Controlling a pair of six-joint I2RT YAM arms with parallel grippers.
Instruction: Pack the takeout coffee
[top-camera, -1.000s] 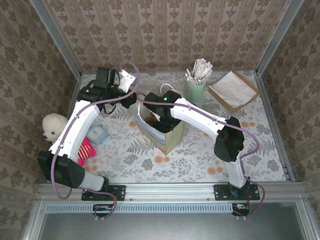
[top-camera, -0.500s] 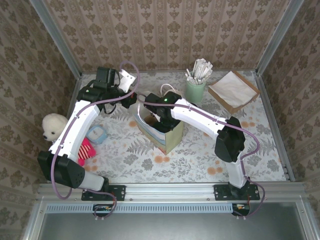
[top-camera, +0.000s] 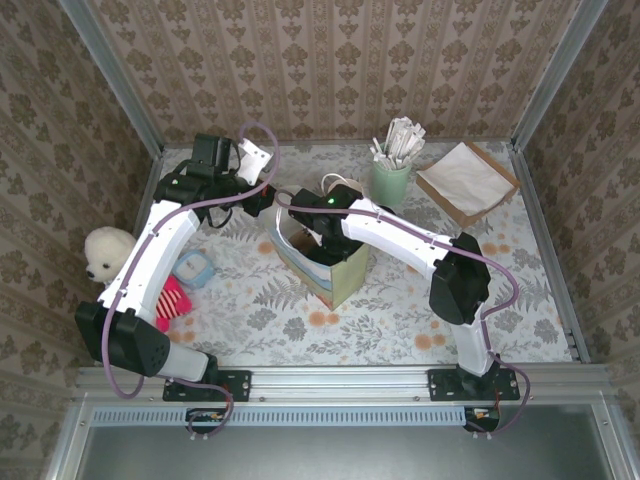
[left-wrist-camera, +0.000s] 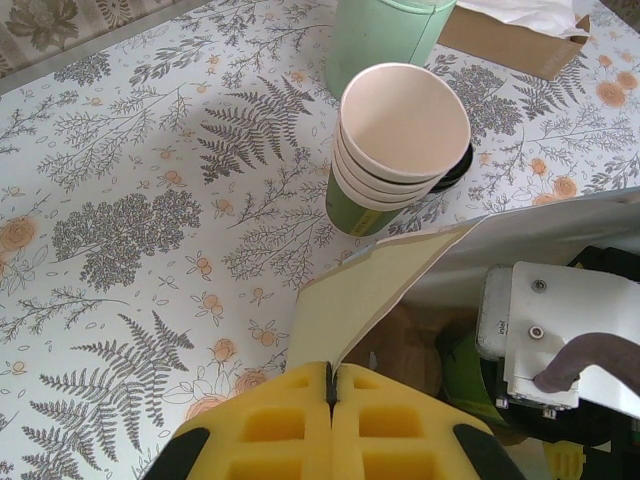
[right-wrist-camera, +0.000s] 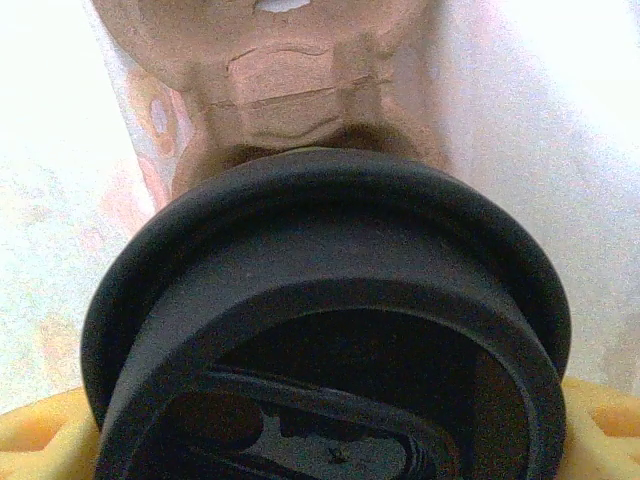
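The right gripper clamped the takeout coffee inside the bag, the left gripper pinched the bag's rim; the light, crushable paper cup seemed best held gently below its stiff lid

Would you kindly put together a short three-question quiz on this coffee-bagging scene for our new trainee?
1. True or false: the left gripper has its jaws shut on the edge of the paper bag.
2. What is between the jaws of the right gripper? A) a plush toy B) the takeout coffee C) a white stick
3. Fill in: the stack of lidless cups stands ___ the bag, on the table.

Key: 1 true; 2 B; 3 outside.
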